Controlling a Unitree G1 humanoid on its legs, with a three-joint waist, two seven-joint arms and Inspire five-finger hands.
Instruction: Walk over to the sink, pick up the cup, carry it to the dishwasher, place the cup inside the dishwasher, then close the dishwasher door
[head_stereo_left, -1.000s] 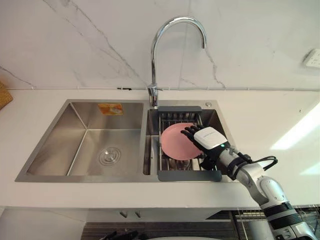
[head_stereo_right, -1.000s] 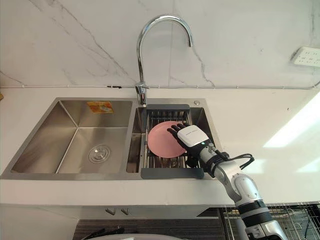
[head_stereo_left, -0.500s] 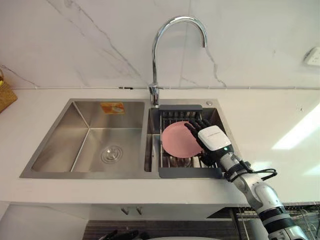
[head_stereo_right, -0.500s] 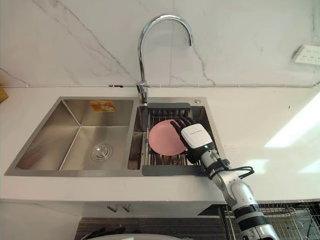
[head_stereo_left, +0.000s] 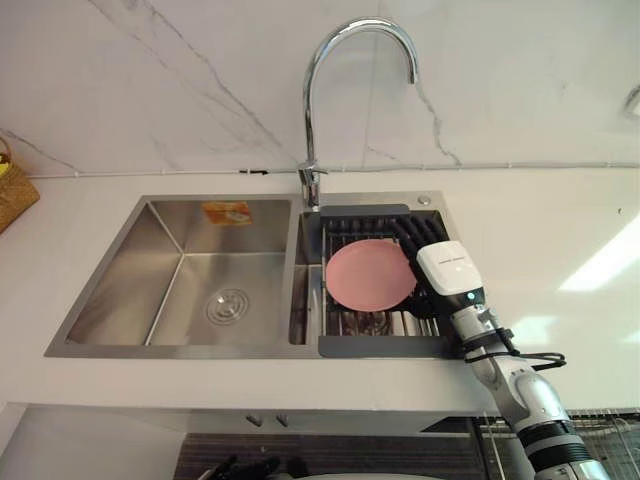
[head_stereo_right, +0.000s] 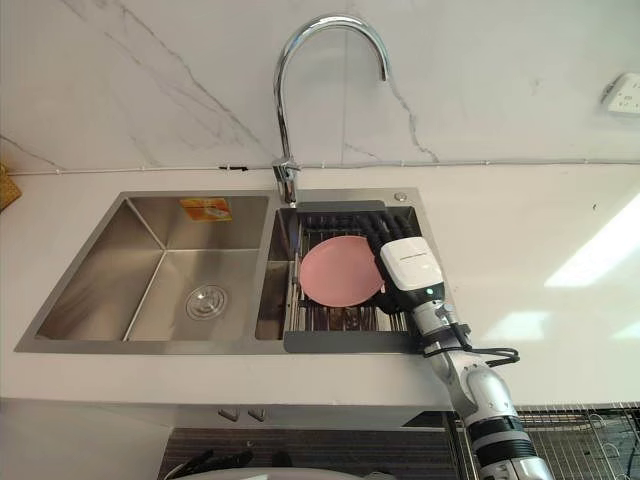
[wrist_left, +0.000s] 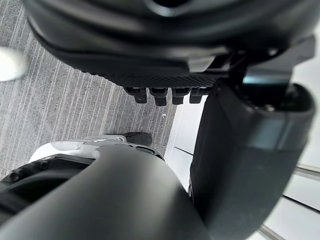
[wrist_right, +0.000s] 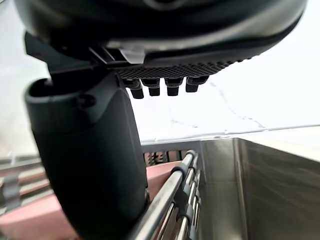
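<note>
A round pink plate (head_stereo_left: 370, 274) leans in a dark dish rack (head_stereo_left: 380, 347) in the sink's right basin. No cup is visible. My right hand (head_stereo_left: 448, 270) reaches into that basin along the plate's right edge, its straight fingers (head_stereo_left: 412, 232) pointing at the rack's back rim. It is open and touches or nearly touches the plate's edge. In the right wrist view the thumb (wrist_right: 95, 165) stands beside the pink plate (wrist_right: 30, 220) and a rack bar (wrist_right: 165, 200). In the left wrist view my left hand (wrist_left: 240, 150) hangs low over the grey floor (wrist_left: 65, 100), fingers relaxed, holding nothing.
A tall chrome tap (head_stereo_left: 312, 120) arches over the divider between the basins. The left basin (head_stereo_left: 200, 290) holds just a drain. White counter surrounds the sink, with a woven basket (head_stereo_left: 15, 190) at the far left. A wire rack (head_stereo_right: 580, 440) shows below the counter at lower right.
My right hand has slid from over the plate's back right edge further to the right, fingers now at the rack's rear. The camera has shifted slightly too.
</note>
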